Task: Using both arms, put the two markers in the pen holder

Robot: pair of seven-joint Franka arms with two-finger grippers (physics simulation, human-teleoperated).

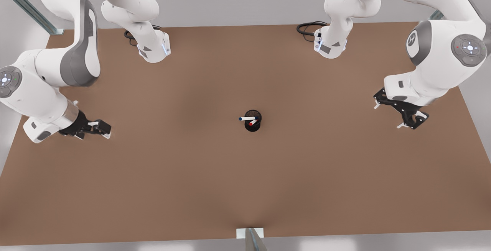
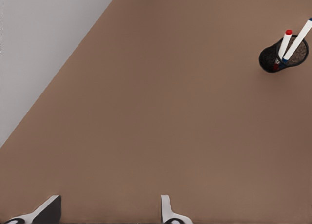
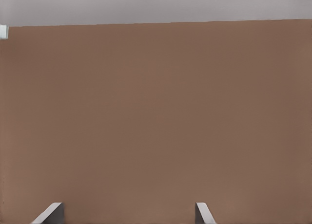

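Two markers (image 1: 247, 118) are seen from the front leaning in the pen holder (image 1: 252, 126) at mid-table (image 1: 191, 186), with the left gripper (image 1: 388, 116) at that view's right and the right gripper (image 1: 100, 129) at its left, both well apart from it; by the left wrist, fingers (image 2: 48, 212) are shown spread and empty, with the holder far off; by the right wrist, fingers (image 3: 202, 214) are likewise parted over bare table; the barrels are judged light, stiff and slick, best pinched mid-barrel.

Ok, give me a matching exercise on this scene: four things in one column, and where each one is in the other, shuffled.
1. pen holder
2. blue-capped marker
3. left gripper
4. right gripper

a. open, over the table at the front view's left
b. standing at the table's middle
c. leaning inside the cup, beside the red-capped marker
d. open, over the table at the front view's right

Pairs: 1-b, 2-c, 3-d, 4-a
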